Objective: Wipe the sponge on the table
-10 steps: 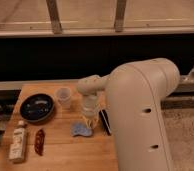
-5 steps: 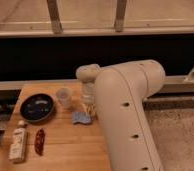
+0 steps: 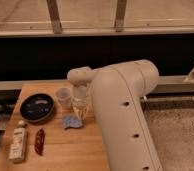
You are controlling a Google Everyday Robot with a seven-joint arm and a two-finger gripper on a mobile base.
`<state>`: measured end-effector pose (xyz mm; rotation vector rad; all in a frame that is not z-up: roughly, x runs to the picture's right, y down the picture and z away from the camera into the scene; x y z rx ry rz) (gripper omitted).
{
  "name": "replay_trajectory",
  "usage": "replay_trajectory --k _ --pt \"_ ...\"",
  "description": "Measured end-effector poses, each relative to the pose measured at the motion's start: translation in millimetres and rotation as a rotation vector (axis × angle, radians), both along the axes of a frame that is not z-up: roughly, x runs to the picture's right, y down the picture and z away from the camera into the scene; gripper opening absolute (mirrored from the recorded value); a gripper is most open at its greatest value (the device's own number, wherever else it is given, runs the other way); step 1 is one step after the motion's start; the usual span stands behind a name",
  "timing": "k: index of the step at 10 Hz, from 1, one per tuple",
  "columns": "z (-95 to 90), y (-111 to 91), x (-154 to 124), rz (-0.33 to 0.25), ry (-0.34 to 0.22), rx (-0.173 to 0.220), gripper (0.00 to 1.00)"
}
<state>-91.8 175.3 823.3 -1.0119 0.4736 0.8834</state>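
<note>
The light-blue sponge (image 3: 72,121) lies flat on the wooden table (image 3: 65,150), right of the black dish. My gripper (image 3: 82,106) hangs down from the white wrist just above and to the right of the sponge, at its edge. The thick white arm covers the table's right side.
A black dish (image 3: 37,108) sits at the table's left, with a clear cup (image 3: 64,96) beside it. A reddish-brown oblong object (image 3: 39,141) and a pale bottle with a label (image 3: 18,145) lie at the front left. A dark wall runs behind the table.
The arm has swung left across the table. The sponge has slid left, closer to the black dish.
</note>
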Motion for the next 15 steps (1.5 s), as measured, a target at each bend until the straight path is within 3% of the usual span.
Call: replay_trajectory --k 3,7,11,15 --pt "-24.5 26 -10 -0.015 -0.021 0.009 0.00" --pt "-28.5 38 38 0.047 0.060 -0.002 0.00" --pt "-5.6 18 58 0.089 0.114 -0.008 0.00" --pt "9.8 -16 32 0.076 0.071 0.016 0.00"
